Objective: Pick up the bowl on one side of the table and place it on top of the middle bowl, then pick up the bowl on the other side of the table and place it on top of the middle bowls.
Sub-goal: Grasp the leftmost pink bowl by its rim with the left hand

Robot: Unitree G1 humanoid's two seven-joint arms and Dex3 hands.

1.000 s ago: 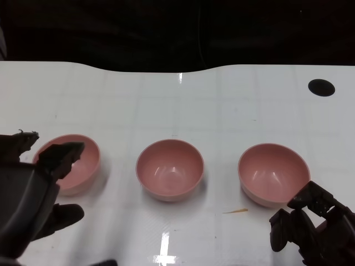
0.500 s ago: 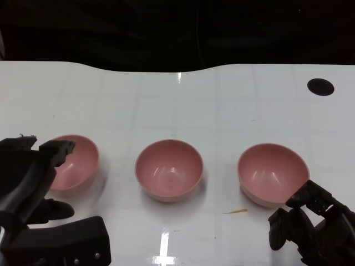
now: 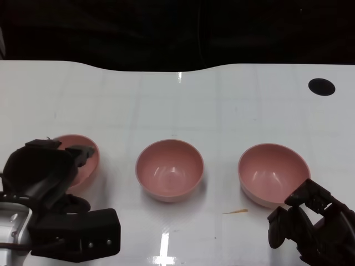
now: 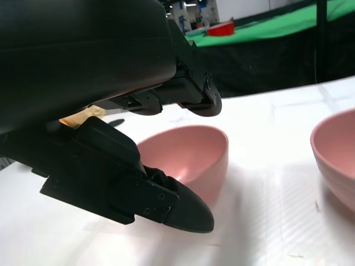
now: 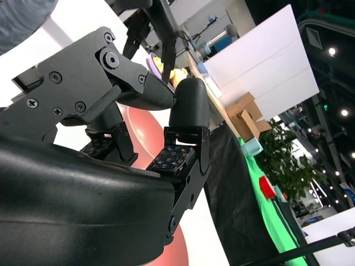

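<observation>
I see a white worktop (image 3: 183, 100) with a black round spot (image 3: 321, 87) at upper right, and a thin orange sliver (image 3: 236, 211) lying toward lower centre-right.

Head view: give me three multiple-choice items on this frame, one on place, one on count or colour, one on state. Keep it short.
1. Where is the left hand?
A. at the left bowl
B. over the middle bowl
C. by the black hole in the table

2. How many pink bowls are on the table?
A. two
B. three
C. four

3. How do the bowls stand?
A. all nested in one stack
B. one tipped over
C. each apart and upright, none stacked

Answers:
1. A: the hand covers the near side of the left bowl, its fingers on either side of the rim in the left wrist view.
2. B: left bowl, middle bowl and right bowl sit in a row.
3. C: bare table shows between all three, and each opens upward. The right hand stays just short of the right bowl.
</observation>
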